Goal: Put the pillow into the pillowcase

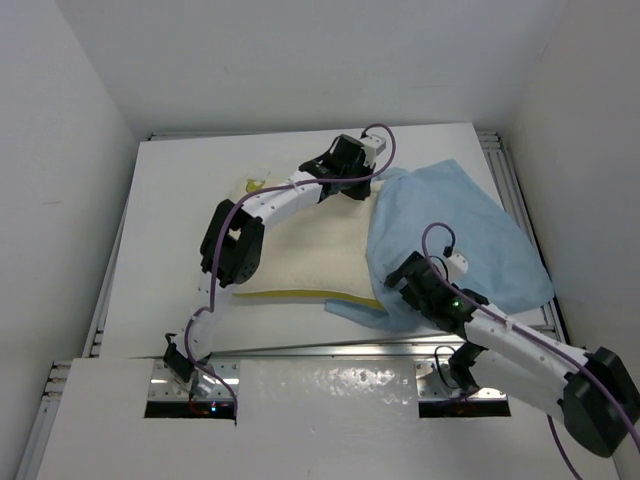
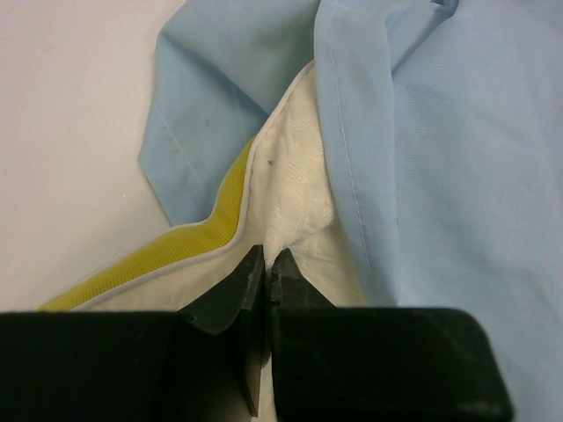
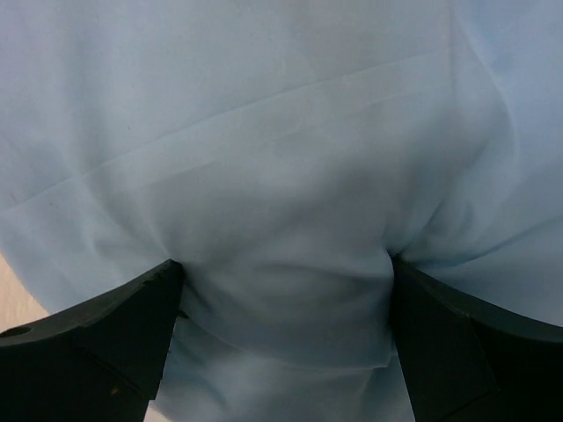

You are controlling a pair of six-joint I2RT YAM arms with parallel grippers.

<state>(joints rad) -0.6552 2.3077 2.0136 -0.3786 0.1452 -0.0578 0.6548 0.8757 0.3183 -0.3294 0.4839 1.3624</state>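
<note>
Left claw (image 2: 264, 268) is pressed together on the pillow (image 1: 310, 250), its dark fingertips (image 2: 251, 277) nipping a small pucker of the cream cover just inside the white piped edge. From above, that pinch sits at the pillow's far right corner, toward the far edge of the surface (image 1: 170, 220), with the left arm stretched diagonally over the pillow's far side.

The pillow lies flat about the middle of the surface. Its yellow band (image 1: 300, 293) shows along the side that faces the near edge, and the left wrist view shows such a band curving along close to the pinch. A small yellow-green logo (image 1: 255, 185) shows near the pillow's far left corner.

The pillowcase (image 1: 460, 240) is spread, light blue side up, over the right half of the surface, reaching toward the right edge. Its left part is draped over the pillow's right end. In the left wrist view a stitched hem (image 2: 347, 176) of it lies just beside the pinched spot, touching the cream cover.

Right claw (image 3: 281, 338) is spread wide and set down into the pillowcase close to the near edge, right of the middle. A rumpled bulge of blue cloth fills the gap between its fingers (image 3: 114, 343), which touch the cloth on both sides but stand well apart
</note>
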